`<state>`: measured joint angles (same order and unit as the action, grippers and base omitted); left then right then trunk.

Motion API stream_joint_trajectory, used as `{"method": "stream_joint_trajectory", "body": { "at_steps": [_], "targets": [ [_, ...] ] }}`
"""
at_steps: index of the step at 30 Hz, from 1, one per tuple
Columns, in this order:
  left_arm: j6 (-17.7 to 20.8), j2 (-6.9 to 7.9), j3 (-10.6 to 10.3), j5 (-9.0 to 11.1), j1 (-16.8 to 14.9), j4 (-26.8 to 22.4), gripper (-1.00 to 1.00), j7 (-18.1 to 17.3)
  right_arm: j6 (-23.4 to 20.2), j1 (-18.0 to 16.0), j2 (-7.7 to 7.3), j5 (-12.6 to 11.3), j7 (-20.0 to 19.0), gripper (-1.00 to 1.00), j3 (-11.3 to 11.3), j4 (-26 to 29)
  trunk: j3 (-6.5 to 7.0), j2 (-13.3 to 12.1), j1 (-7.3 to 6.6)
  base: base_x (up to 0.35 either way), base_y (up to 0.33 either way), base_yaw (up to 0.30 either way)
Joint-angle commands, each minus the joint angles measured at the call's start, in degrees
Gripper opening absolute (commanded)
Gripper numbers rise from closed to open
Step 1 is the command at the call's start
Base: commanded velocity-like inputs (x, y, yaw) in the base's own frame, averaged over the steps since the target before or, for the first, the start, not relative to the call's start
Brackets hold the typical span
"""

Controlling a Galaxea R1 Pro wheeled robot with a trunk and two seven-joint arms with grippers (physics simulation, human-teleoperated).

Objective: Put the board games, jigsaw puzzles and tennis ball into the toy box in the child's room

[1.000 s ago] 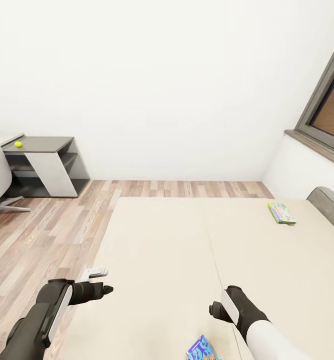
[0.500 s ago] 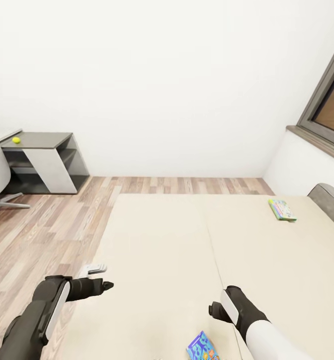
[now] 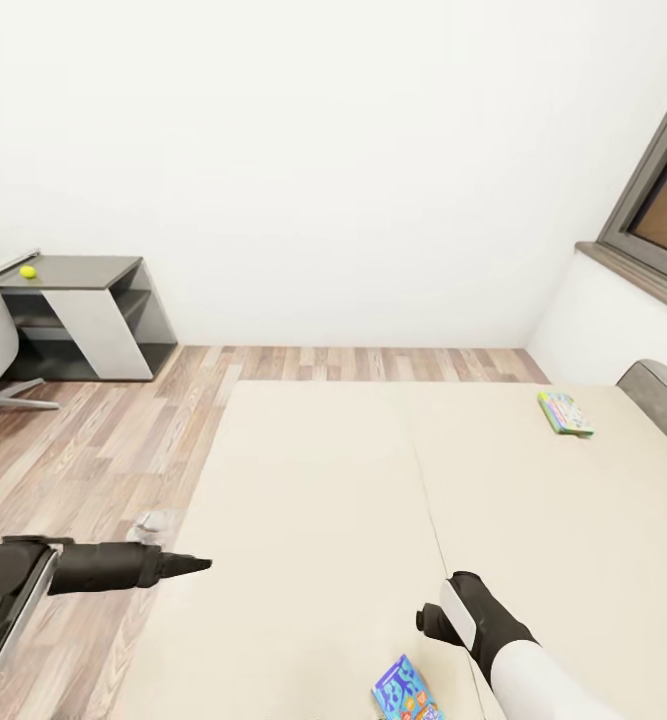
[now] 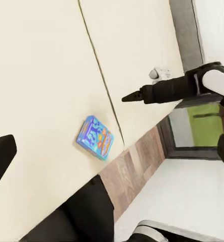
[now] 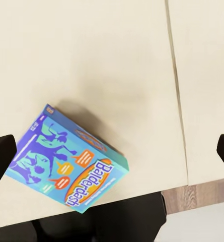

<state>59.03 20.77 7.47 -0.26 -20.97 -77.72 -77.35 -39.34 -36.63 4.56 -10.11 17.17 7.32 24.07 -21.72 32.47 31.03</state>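
The head view is taken from above, facing forward and down across the bed point(image 3: 373, 480) toward a white wall. The left wrist view is directed along the mattress from farther back; the right arm point(image 4: 177, 88) is included. The right wrist view is held close above the blue board game point(image 5: 66, 164). That box is shared by all three views.

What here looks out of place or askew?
Two board games lie loose on the bed: the blue one askew by the near edge, the green one near the headboard. Nothing looks damaged.
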Motion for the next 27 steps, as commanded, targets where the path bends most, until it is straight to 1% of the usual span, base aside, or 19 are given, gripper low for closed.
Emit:
{"method": "stream_joint_trajectory", "body": {
  "at_steps": [1, 2, 3, 7, 10, 16, 21, 27],
  "targets": [
    [0.44, 0.31, 0.03, -0.09, -0.02, 0.05, 1.0, -1.97, -0.14, -0.02, 0.05, -0.61, 0.5, 1.0, 0.15, 0.1, -0.18, 0.08, 0.02, 0.0, 0.0, 0.0],
    [0.18, 0.7, 0.05, -0.09, 0.01, 0.17, 1.0, -4.35, -0.17, -0.02, 0.04, -0.61, 0.5, 1.0, 0.15, 0.1, -0.27, 0.08, 0.02, 0.0, 0.0, 0.0],
    [0.0, 0.93, 0.07, -0.09, 0.02, 0.28, 1.0, -5.93, -0.18, -0.02, 0.04, -0.62, 0.5, 1.0, 0.15, 0.1, -0.37, 0.08, 0.02, 0.0, 0.0, 0.0],
    [-0.31, 1.22, 0.08, -0.02, 0.04, 0.52, 1.0, -8.08, -0.2, -0.02, 0.04, -0.65, 0.43, 1.0, 0.15, 0.1, -0.75, 0.08, 0.02, 0.0, 0.0, 0.0],
    [-0.37, 1.24, 0.39, -0.01, 0.05, 0.85, 1.0, -8.32, -0.21, -0.02, 0.04, -0.63, 0.42, 1.0, 0.15, 0.1, -1.03, 0.08, 0.02, 0.0, 0.0, 0.0],
    [-0.4, 1.06, 3.63, -0.01, 0.05, 1.29, 1.0, -8.5, -0.21, -0.02, 0.09, -0.69, 0.41, 1.0, 0.15, 0.1, -1.6, 0.08, 0.02, 0.0, 0.0, 0.0],
    [-0.4, 0.98, 4.31, -0.01, 0.05, 1.33, 1.0, -8.55, -0.21, -0.02, 0.1, -0.67, 0.41, 1.0, 0.16, 0.1, -2.07, 0.08, 0.02, 0.0, 0.0, 0.0],
    [-0.41, 0.95, 4.48, -0.01, 0.05, 1.34, 1.0, -8.53, -0.18, -0.02, 0.1, -0.64, 0.41, 1.0, 0.15, 0.1, -2.64, 0.08, 0.02, 0.0, 0.0, 0.0]
  ]
}}
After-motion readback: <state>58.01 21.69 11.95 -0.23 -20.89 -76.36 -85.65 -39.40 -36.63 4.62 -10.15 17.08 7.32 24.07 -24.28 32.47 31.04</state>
